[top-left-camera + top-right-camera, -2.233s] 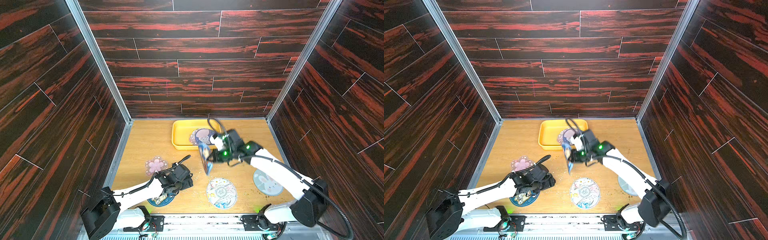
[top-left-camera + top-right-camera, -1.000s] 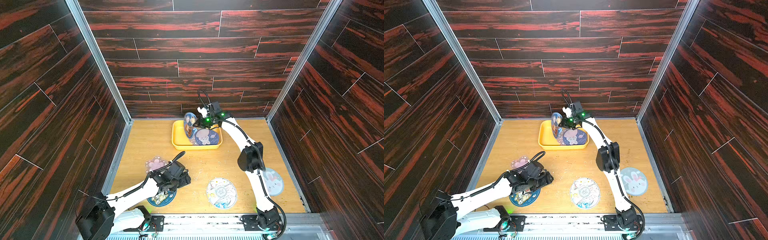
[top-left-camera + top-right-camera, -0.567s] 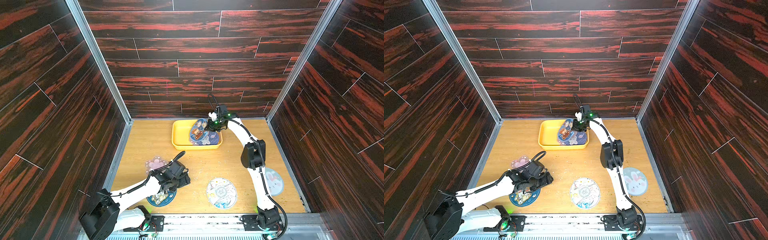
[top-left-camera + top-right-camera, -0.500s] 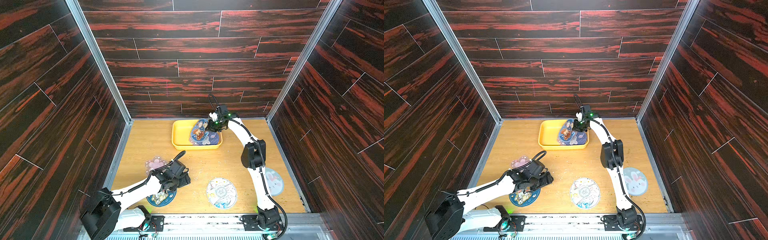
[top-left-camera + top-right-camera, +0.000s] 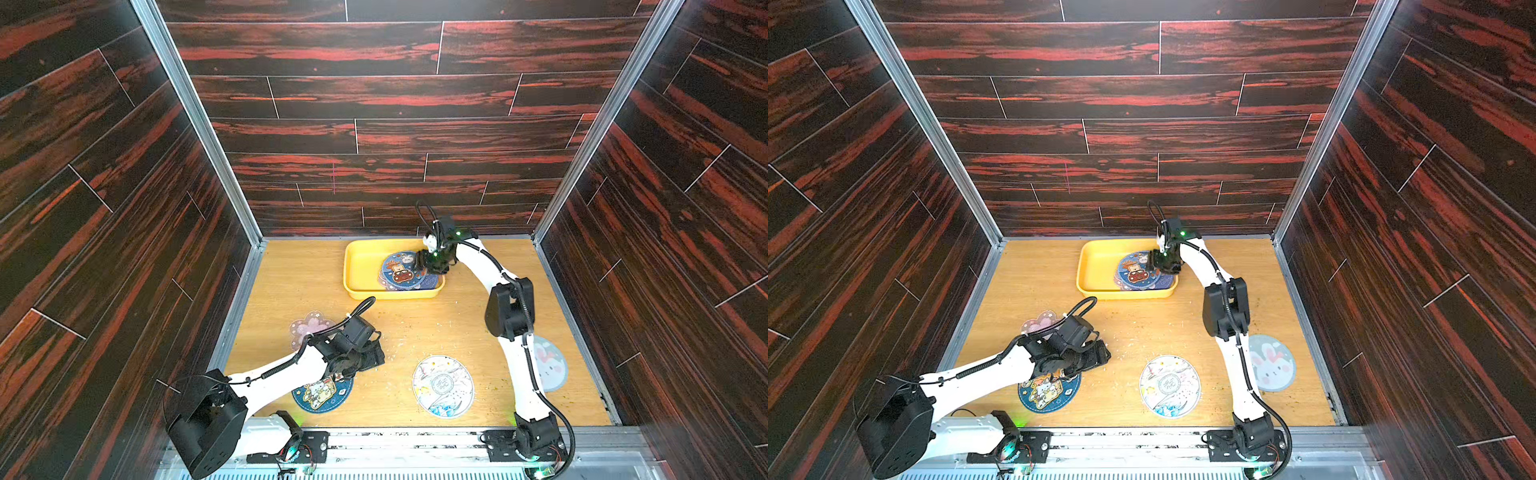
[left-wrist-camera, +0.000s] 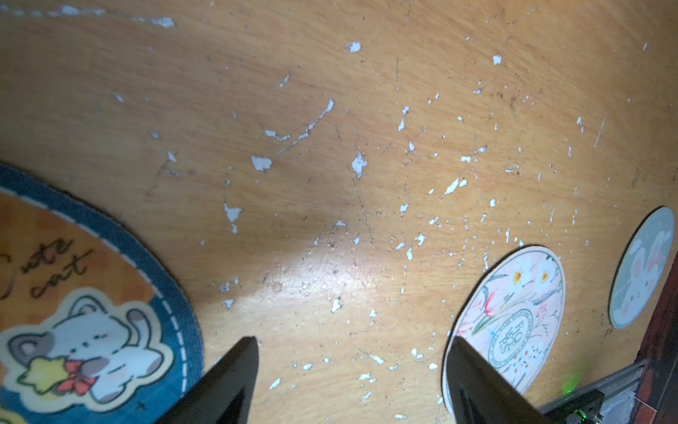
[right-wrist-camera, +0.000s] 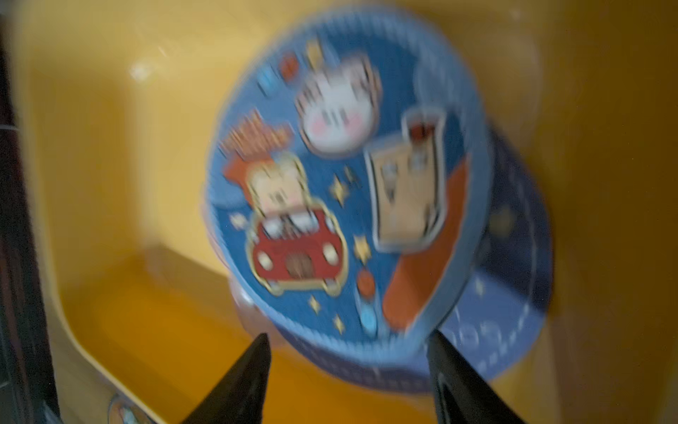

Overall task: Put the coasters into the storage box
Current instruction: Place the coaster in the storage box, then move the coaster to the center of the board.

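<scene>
Chipped wooden surface (image 6: 330,147), dark red-streaked plank walls (image 5: 374,95). Both spread: left fingers (image 6: 231,385) empty, right fingers (image 7: 245,385) over car-print coaster (image 7: 341,183). Right wrist view blurred; bunny coaster (image 5: 550,365) partly behind right arm (image 5: 521,374).

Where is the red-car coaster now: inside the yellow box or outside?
Inside. The red-car coaster rests on other coasters within the yellow box walls.

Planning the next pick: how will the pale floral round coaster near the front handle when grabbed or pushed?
The floral coaster lies flat on the table, so getting under its edge is probably hard. It looks thin and light, so a push would likely skid it. As a flat disc it shouldn't roll or tip.
</scene>
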